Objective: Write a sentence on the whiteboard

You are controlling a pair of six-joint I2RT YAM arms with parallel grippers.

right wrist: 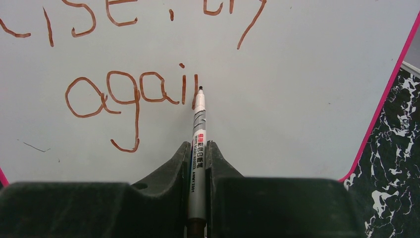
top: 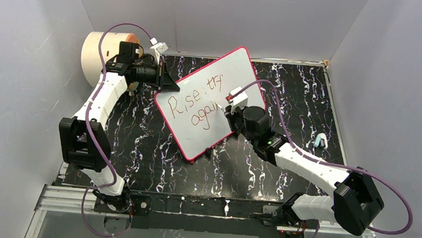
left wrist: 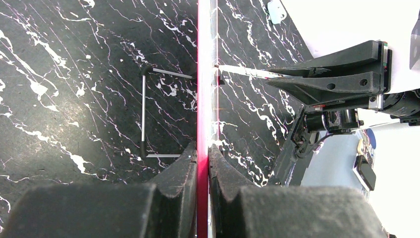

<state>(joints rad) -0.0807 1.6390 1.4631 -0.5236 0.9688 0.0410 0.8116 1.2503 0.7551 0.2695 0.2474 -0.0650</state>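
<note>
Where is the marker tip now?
In the right wrist view, the marker in the right claw has its tip at the whiteboard, just right of the stroke after "agai".

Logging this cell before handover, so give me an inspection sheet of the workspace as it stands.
Surface: black marble-pattern tabletop with white veins.
Job's things: white rectangular whiteboard with pink-red rim; reddish-brown handwriting reads "Rise, try agai", unfinished; silver marker pen at the last stroke.
Clutter: cream cylinder with orange face, far left; small pale-blue object, right.
Grippers: left gripper, fingers shut on the whiteboard's rim; right gripper shut on the marker.
Cables: purple cables looping along both arms.
Surroundings: plain grey walls.
</note>
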